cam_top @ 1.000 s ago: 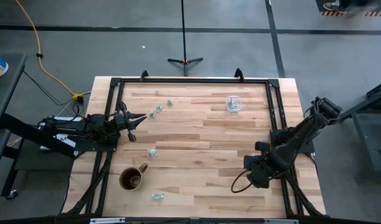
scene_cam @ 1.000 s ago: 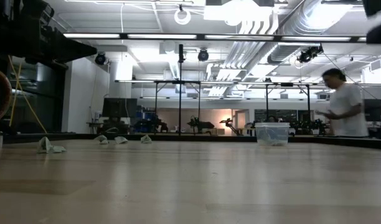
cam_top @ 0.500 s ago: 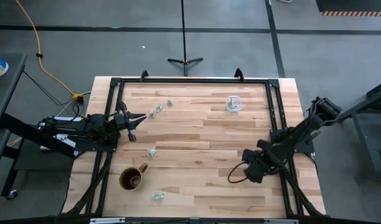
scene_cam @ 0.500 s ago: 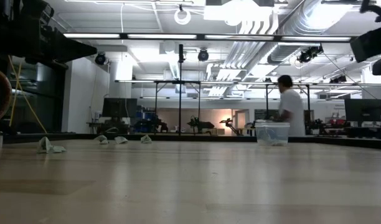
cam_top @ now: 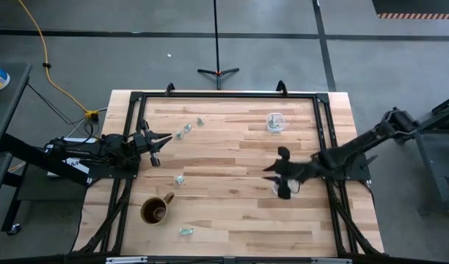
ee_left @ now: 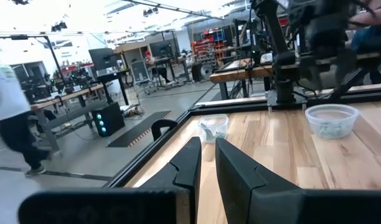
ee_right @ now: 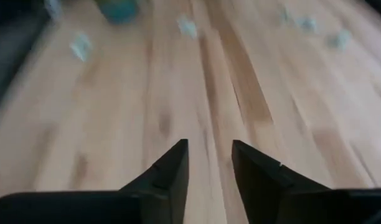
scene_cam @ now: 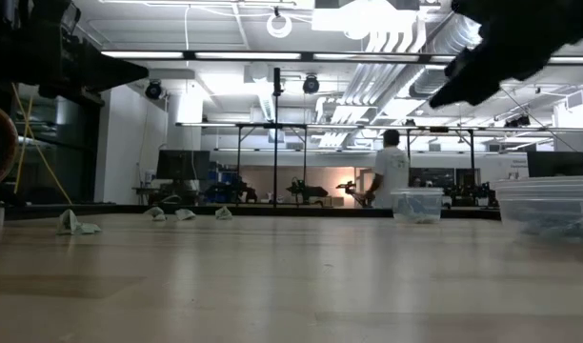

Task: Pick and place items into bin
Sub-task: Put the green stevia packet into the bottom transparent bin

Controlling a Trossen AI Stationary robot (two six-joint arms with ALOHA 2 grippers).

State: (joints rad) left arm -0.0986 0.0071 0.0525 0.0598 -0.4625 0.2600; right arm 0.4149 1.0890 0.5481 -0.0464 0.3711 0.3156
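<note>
The items are small, pale green-silver, shiny, crumpled bits scattered on the left half of the light wooden slatted surface (cam_top: 232,213). Three lie in a row near the far left corner (cam_top: 188,130), one sits mid-left (cam_top: 180,179), and one lies near the front edge (cam_top: 185,231), just beside a brown ceramic mug (cam_top: 155,210). The bin, a small clear plastic container (cam_top: 275,122), stands toward the far right of the surface and already holds some bits.

The right gripper (cam_top: 272,176) hangs over the middle-right of the surface, above a second clear container with some bits in it, well apart from the loose items. Its jaws stand partly open with a narrow gap and hold nothing.

The left gripper (cam_top: 166,138) waits at the left edge, near the row of three. Its jaws stand nearly together with a thin gap and hold nothing.

Handling judgement: each bit appears very light, thin and easily crushed, with a slick surface. Grip across the raised crumpled body, not the flat edge. Close the jaws gently, as a light bit may skid away.
</note>
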